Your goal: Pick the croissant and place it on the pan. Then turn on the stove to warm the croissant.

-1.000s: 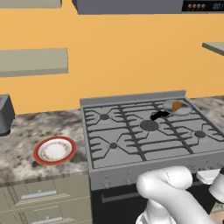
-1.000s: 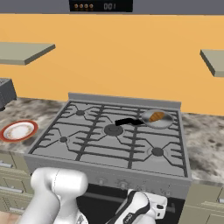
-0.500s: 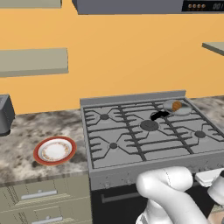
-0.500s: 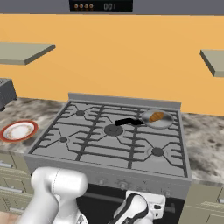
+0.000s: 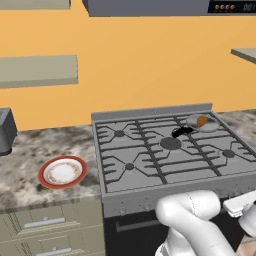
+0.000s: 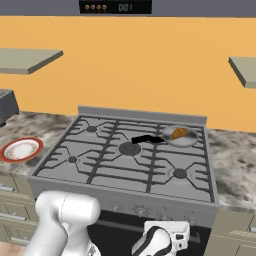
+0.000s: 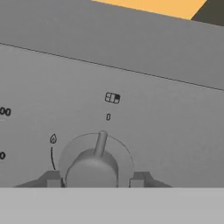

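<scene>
The croissant (image 5: 201,120) (image 6: 179,133) lies in the small grey pan (image 5: 192,122) (image 6: 189,140) on the back right burner of the stove (image 5: 165,165) (image 6: 125,170). The pan's black handle (image 6: 145,138) points left toward the centre burner. My gripper (image 7: 94,180) is low at the stove's front panel, and its hand (image 6: 167,237) shows below the front edge. In the hand view its fingertips (image 7: 52,179) sit on either side of a round grey knob (image 7: 92,168), open around it. The knob's pointer stands up toward the "0" mark, with a flame symbol to its left.
A red-rimmed white plate (image 5: 62,172) (image 6: 20,149) sits on the marbled counter (image 5: 30,150) left of the stove. A dark appliance (image 5: 4,132) (image 6: 5,105) stands at the far left. Grey shelves (image 5: 37,70) hang on the orange wall.
</scene>
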### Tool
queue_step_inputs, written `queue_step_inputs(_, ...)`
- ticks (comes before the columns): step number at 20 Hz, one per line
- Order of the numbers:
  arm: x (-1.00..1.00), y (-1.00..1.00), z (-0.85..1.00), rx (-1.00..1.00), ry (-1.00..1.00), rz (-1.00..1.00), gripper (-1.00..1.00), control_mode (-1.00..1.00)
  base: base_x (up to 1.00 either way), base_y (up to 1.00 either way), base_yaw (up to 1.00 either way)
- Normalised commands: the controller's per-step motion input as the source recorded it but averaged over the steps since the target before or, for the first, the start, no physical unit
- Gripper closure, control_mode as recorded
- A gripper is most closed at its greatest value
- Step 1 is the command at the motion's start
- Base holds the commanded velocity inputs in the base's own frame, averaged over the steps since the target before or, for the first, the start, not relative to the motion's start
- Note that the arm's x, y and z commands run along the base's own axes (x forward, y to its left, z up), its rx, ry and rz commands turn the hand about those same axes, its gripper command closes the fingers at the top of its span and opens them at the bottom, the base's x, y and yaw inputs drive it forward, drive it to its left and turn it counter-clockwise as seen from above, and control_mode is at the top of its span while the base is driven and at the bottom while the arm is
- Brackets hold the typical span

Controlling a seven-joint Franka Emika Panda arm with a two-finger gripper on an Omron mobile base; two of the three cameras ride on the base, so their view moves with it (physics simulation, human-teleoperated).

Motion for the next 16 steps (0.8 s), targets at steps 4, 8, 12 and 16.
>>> queue_step_inputs(4, 0.07, 0.23, 0.00, -0.46, -0.20, 0.15, 1.00, -1.00, 0.00, 0.00, 0.00)
queue_step_inputs(8, 0.01, 0.38, 0.01, -0.44, -0.25, 0.10, 1.00, -1.00, 0.00, 0.00, 0.00)
queue_step_inputs(12, 0.16, 0.45, 0.42, -0.32, -0.26, 0.11, 1.00, -1.00, 0.00, 0.00, 0.00)
queue_step_inputs(16, 0.36, 0.47, 0.70, -0.31, -0.14, 0.23, 1.00, -1.00, 0.00, 0.00, 0.00)
